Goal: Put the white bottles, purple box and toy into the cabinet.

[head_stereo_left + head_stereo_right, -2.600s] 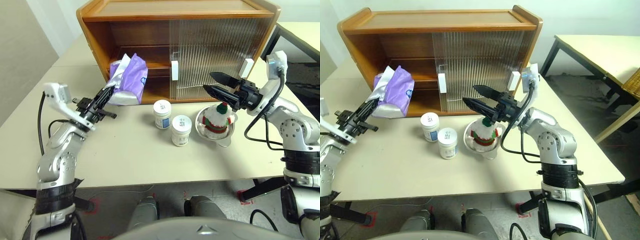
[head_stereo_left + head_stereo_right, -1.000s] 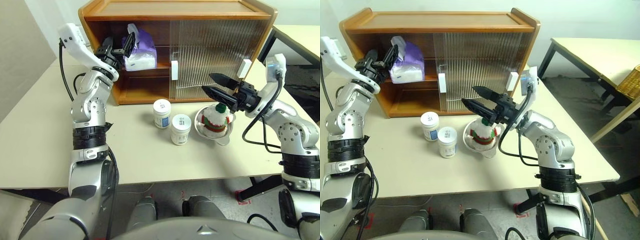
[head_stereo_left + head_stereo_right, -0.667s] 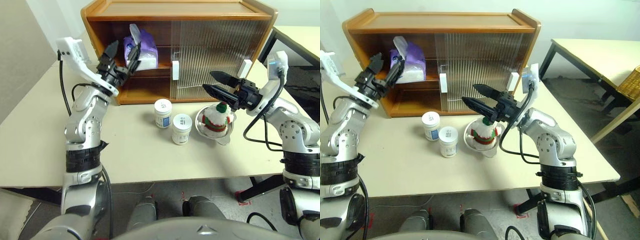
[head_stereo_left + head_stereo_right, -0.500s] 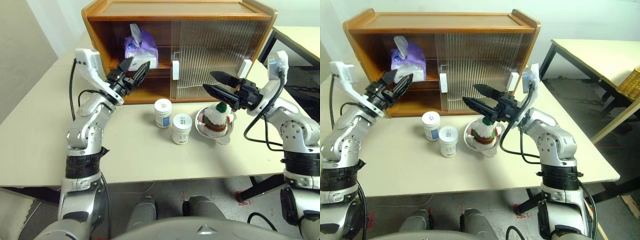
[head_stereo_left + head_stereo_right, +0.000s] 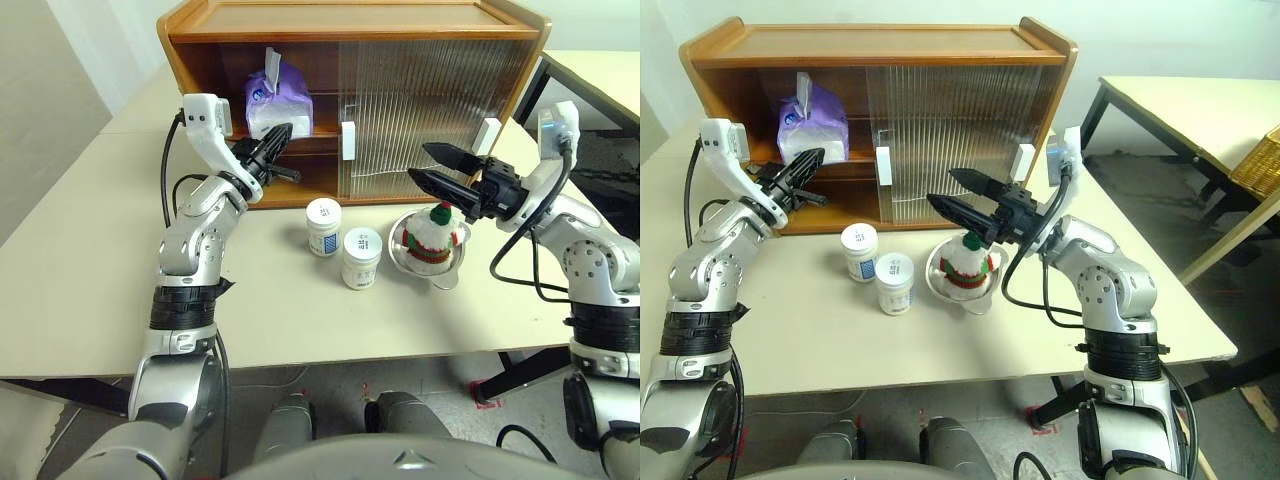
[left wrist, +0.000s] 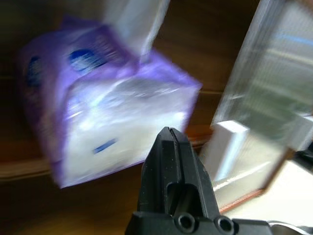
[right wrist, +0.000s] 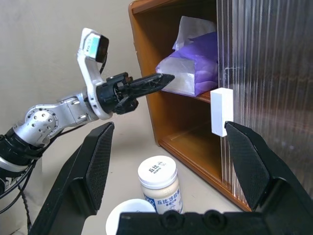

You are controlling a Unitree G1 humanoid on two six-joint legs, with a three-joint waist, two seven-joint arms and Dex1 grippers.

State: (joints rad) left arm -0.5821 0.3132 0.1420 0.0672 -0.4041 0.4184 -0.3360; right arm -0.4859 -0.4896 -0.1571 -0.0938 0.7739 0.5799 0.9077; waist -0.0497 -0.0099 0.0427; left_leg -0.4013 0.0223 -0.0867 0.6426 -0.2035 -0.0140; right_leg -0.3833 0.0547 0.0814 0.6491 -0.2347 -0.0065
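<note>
Left eye view: purple box [image 5: 277, 100] upright on the inner shelf [image 5: 305, 133] in the open left half of the cabinet [image 5: 352, 20], white tissue at its top, so that item reads as stowed; left end effector [image 5: 279, 136] just in front of and below the box, fingers pressed together and carrying nothing, which suits a hand done with that item; two white bottles [image 5: 323, 226] [image 5: 361, 258] upright on the surface [image 5: 80, 290] before the cabinet, close side by side, not yet put away; toy [image 5: 433, 234] seated in a steel bowl [image 5: 449, 277] beside the bottles, probably parked there to keep it from rolling; right end effector [image 5: 440, 167] poised above the toy, fingers spread wide and holding nothing, judged ready to come down on it.

Right half of the cabinet closed off by the ribbed sliding doors [image 5: 440, 100], white handles [image 5: 348, 140] [image 5: 489, 136] facing out; free room for the rest lies in the open left bay.

Left wrist view: gives the box from close by, its clear white underside resting on the shelf edge, closed fingertips apart from it; the head views cannot settle that gap.

Right wrist view: gives the left end effector from the side, tip level with the shelf edge; two bottle lids between the spread fingers.
</note>
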